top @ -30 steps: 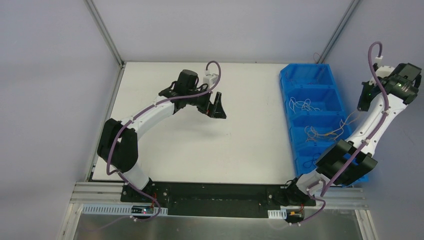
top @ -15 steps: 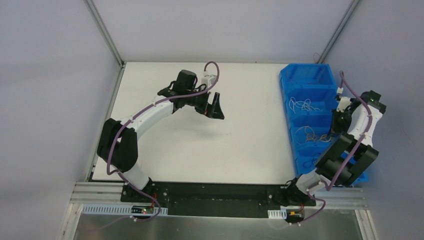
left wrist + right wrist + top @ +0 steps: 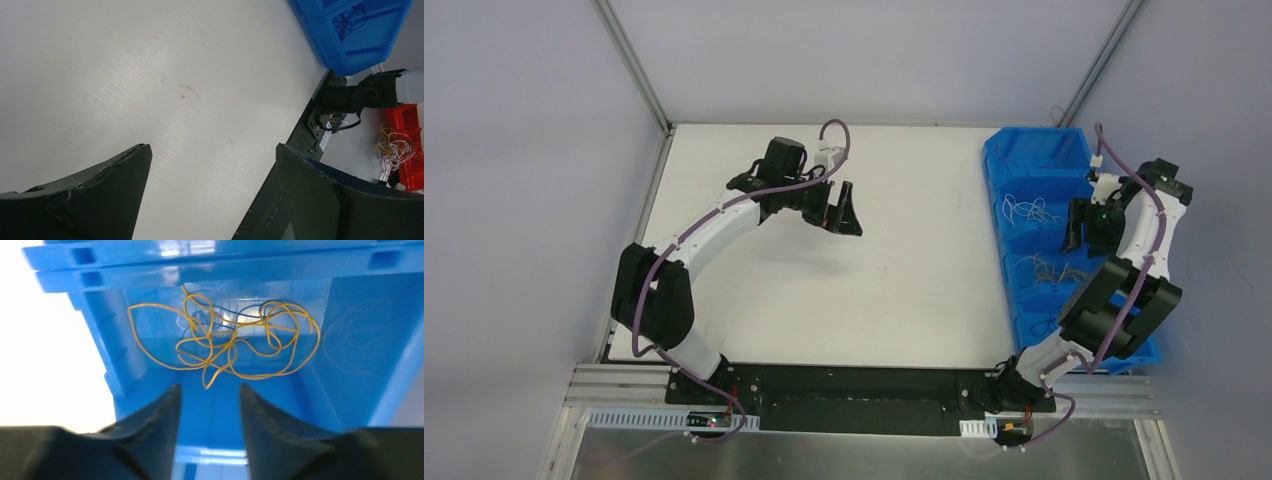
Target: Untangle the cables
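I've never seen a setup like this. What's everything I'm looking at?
Table: one, white, centre.
Bin: one, blue, divided, table's right edge.
White cables: one loose bunch, bin's second compartment from far end.
Yellow cables: one tangled clump, compartment facing the right end effector.
Red container: at least one, off the table, multicoloured wires at it.
Left arm, right arm: white and black, near edge.
Left end effector: black, open, above bare table.
Right end effector: black, open, empty, over bin.
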{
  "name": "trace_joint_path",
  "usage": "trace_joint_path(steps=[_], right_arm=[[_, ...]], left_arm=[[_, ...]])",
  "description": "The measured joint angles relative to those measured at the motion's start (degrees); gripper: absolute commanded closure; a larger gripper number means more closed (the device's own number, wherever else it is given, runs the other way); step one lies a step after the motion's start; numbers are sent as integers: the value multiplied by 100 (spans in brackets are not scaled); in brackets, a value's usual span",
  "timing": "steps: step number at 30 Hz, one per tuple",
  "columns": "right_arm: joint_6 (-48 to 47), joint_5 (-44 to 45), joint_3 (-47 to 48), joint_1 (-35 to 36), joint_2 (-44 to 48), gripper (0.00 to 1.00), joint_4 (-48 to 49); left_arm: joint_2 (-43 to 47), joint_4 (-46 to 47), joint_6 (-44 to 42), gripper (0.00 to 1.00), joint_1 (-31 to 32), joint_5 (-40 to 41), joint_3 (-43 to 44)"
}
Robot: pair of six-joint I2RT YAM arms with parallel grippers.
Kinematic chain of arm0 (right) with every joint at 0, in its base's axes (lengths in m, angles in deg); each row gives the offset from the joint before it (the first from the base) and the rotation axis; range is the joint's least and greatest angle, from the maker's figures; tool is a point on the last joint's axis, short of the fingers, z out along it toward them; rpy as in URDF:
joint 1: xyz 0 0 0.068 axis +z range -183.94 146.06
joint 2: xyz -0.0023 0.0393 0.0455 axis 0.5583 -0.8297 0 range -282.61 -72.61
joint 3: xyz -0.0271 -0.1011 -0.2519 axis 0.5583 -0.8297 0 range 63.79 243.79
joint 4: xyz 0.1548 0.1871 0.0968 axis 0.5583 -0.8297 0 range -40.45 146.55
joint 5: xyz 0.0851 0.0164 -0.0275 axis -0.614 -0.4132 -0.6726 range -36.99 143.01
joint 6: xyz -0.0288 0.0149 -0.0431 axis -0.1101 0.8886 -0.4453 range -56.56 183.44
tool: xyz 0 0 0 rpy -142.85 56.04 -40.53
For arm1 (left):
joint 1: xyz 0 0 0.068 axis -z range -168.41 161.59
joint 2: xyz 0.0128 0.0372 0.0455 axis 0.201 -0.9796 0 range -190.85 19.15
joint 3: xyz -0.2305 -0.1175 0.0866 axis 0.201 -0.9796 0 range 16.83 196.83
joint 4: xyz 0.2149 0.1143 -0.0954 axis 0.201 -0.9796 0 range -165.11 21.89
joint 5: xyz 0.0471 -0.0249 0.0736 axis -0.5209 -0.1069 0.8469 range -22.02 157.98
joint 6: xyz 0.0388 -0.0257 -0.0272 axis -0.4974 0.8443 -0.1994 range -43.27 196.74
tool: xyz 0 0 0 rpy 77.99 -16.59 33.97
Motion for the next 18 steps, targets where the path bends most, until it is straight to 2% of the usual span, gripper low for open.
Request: trace_joint_path(steps=[3,9,13,15,18], right_arm=[[-7,-199,601,0,195,20,-579],[142,-555,2487,144,243,3,-1687],[540,-772,3547,702,131,1,-1987],[901,-887,3947,1233,-7,1,-1998],[1427,-1099,4207,1915,-208,1,-1869]], left_arm=[[92,-66,-11,1,-42,4,0],[192,-127,37,1,-188,11,2],[190,-422,284,1,-581,-39,138],[74,-1082,278,1,-953,-42,643],[-424,-2194,39,1,-1488,42,2028]])
